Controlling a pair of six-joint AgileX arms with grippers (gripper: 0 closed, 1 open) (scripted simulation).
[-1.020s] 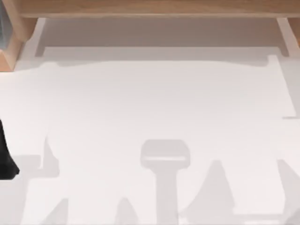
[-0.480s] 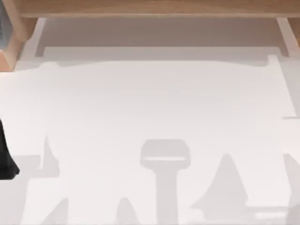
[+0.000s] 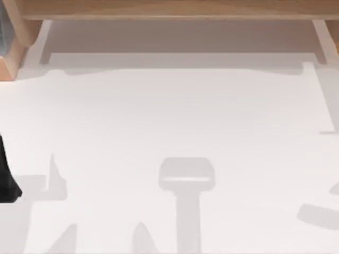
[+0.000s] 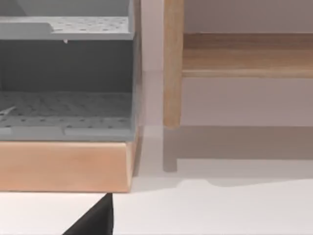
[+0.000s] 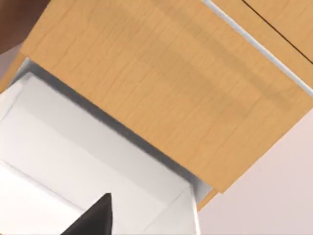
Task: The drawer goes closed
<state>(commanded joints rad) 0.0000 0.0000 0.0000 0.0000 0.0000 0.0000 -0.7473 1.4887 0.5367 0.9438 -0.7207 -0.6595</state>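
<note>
- Left arm (image 3: pixel 6 177): a dark shape at the top view's 8 o'clock edge, most likely part of this arm, low over the white surface (image 3: pixel 175 116) with its shadow beside it.
- Left gripper (image 4: pixel 98 223): in the left wrist view a single dark wedge of it shows, above the white surface. I cannot tell whether it is spread or pressed together, and it grips nothing that I can see.
- Ahead of the left gripper and well apart from it stands a grey perforated rack (image 4: pixel 66 105) in a wooden frame (image 4: pixel 63 166). Just beside the rack is an upright wooden post (image 4: pixel 172 63).
- Wooden edge (image 3: pixel 169 8): it runs across the 12 o'clock side of the top view, with a shaded white recess under it.
- Right gripper (image 5: pixel 95 218): one dark wedge shows in the right wrist view. Spread or pressed together, I cannot tell. It hangs over the drawer without touching it.
- Drawer (image 5: pixel 88 152): a white tray, standing out from under a broad wooden panel (image 5: pixel 166 83), so it is open and not yet pushed in.
</note>
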